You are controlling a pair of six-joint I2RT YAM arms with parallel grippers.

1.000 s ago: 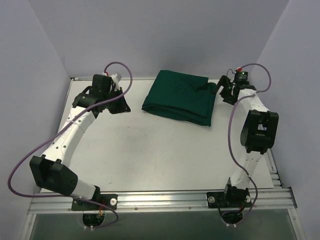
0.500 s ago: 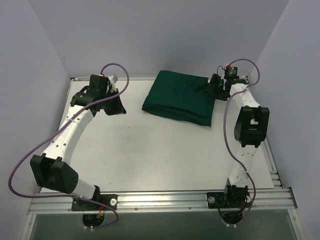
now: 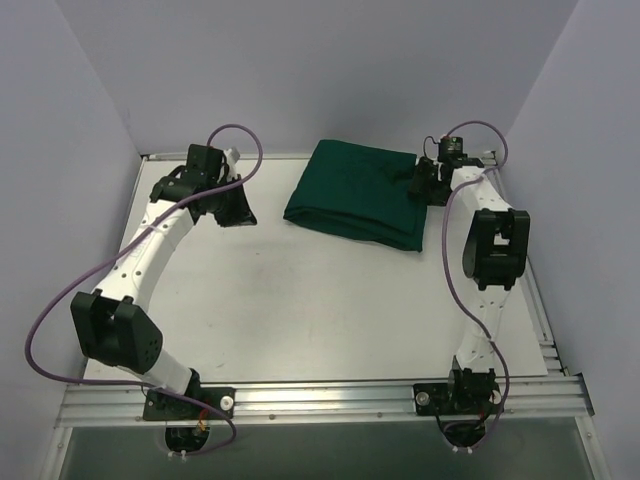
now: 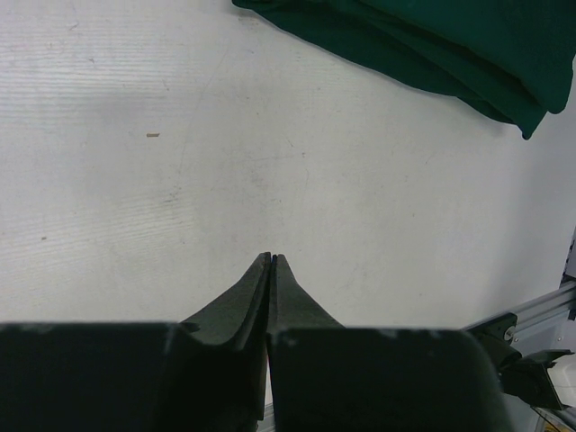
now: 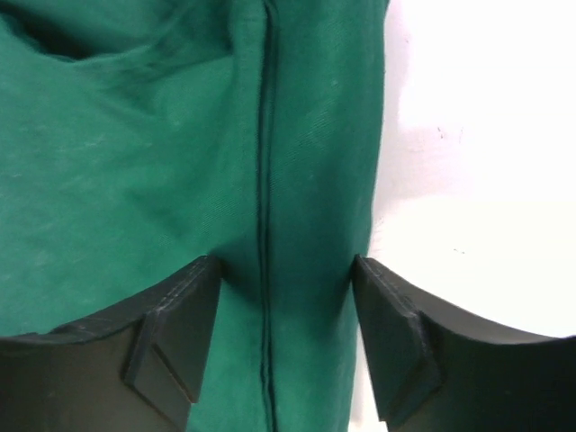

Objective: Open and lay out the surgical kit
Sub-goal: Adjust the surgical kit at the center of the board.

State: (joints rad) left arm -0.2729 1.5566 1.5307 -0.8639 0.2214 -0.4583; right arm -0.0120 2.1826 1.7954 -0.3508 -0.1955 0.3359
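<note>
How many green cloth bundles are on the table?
1. The green cloth bundle lies folded at the far middle of the table, the right end effector open astride its right edge. Whatever it wraps is hidden.

Surgical kit [image 3: 360, 192]: wrapped, a dark green cloth bundle folded shut. Roughly rectangular, lying flat at the far centre-right of the bench [image 3: 300, 300]. Sits skewed, its near edge slanting down toward the right. Layered folds show along the near edge, and the near-right corner comes to a point. Close up, the fabric is lightly creased, with a stitched seam [image 5: 264, 180] running beside its right edge.
</note>
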